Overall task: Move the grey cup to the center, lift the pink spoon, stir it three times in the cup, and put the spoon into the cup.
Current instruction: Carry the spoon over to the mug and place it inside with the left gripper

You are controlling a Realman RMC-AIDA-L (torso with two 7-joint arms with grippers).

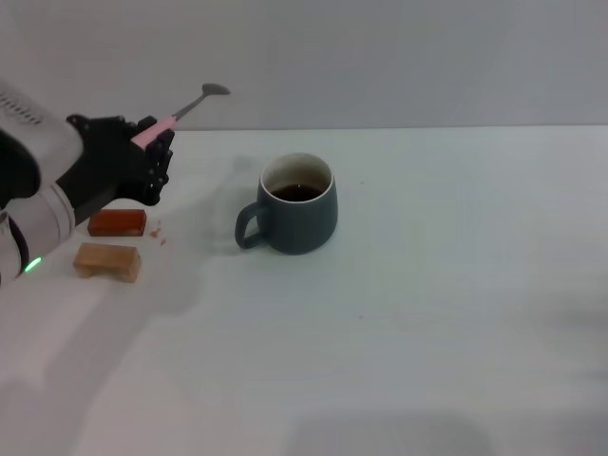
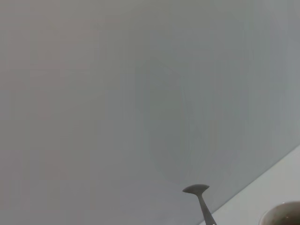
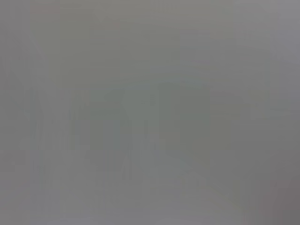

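Note:
The grey cup (image 1: 298, 204) stands upright on the white table near the middle, handle toward the left, dark liquid inside. My left gripper (image 1: 152, 142) is at the left, raised above the table, shut on the pink handle of the pink spoon (image 1: 180, 112). The spoon points up and to the right, its grey metal bowl in the air to the left of the cup and higher than its rim. In the left wrist view the spoon's bowl (image 2: 197, 190) shows against the wall and the cup's rim (image 2: 281, 213) shows at the corner. My right gripper is out of view.
A red-brown block (image 1: 118, 222) and a tan wooden block (image 1: 107, 261) lie on the table at the left, below my left gripper. The white table (image 1: 427, 313) reaches back to a plain grey wall.

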